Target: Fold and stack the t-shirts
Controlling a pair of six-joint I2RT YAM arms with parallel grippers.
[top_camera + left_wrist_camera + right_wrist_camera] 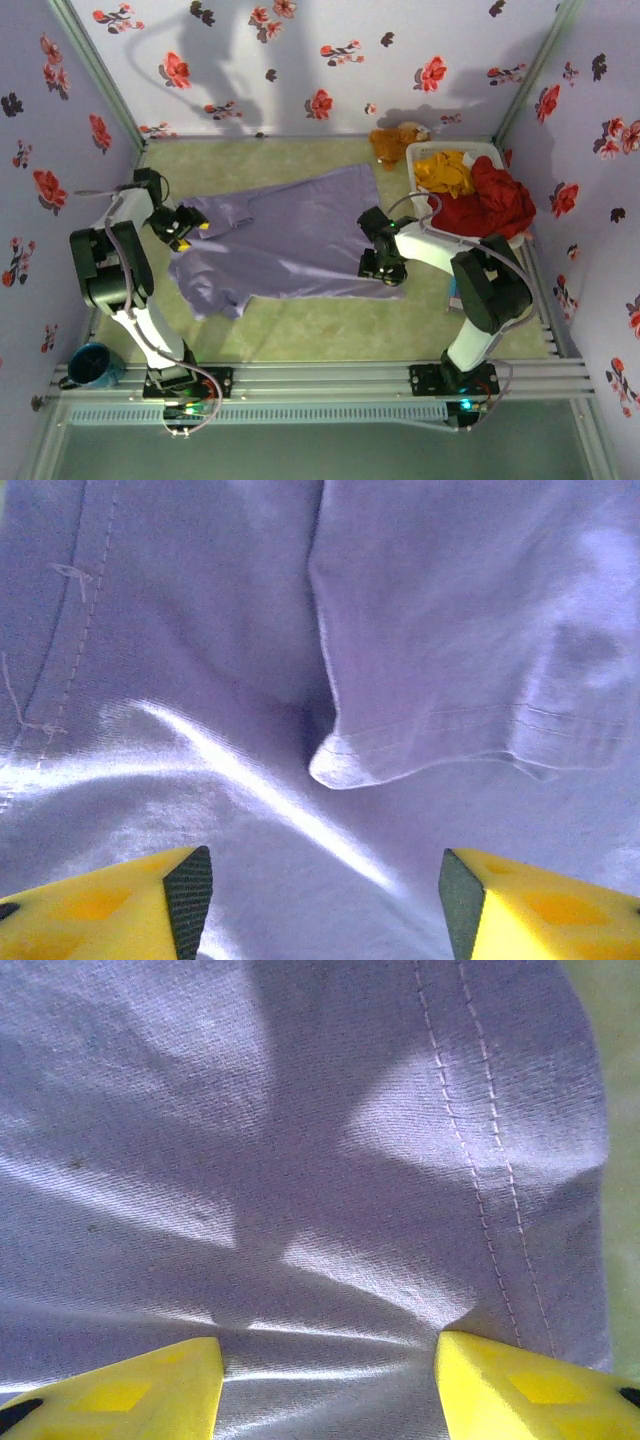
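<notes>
Lavender-purple cloth t-shirt (290,235) lies spread on the green table (300,340). My left gripper (325,885) points down over its sleeve, jaws parted. My right gripper (330,1360) presses near its hem, jaws parted.

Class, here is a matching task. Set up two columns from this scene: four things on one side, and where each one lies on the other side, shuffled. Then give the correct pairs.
Things
1 lavender t-shirt
2 red t-shirt
3 brown plush toy
4 blue mug

Places
A heaped in the white basket
B near left corner
C spread out in the middle of the table
D at the far edge, beside the basket

Pairs: 1-C, 2-A, 3-D, 4-B
</notes>
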